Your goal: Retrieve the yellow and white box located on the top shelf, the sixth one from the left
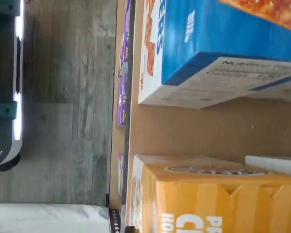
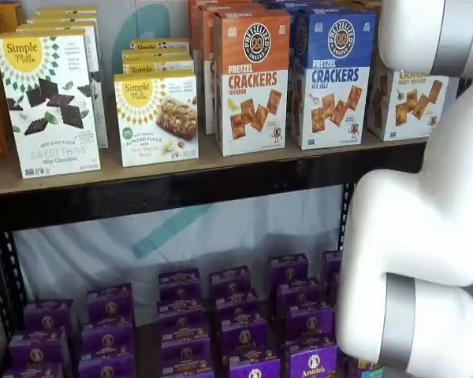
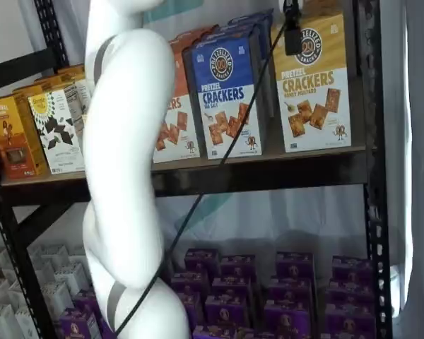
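Note:
The yellow and white box (image 3: 312, 85) stands at the right end of the top shelf (image 3: 268, 168), mustard-yellow above, white with brown crackers below. In a shelf view only part of it (image 2: 410, 102) shows behind my white arm. In the wrist view its yellow top (image 1: 208, 199) is close, with bare shelf board (image 1: 194, 128) between it and the blue box (image 1: 223, 43). My gripper (image 3: 292, 32) shows only as a black piece with a cable hanging from the view's top edge, in front of the box's upper left corner. No gap between the fingers can be made out.
A blue-topped crackers box (image 3: 230, 95) stands just left of the yellow one, then an orange-topped box (image 2: 251, 79) and Simple Mills boxes (image 2: 51, 102). Small purple boxes (image 2: 221, 323) fill the lower level. A black upright (image 3: 373, 141) stands right of the yellow box. My arm (image 3: 124, 176) crosses both shelf views.

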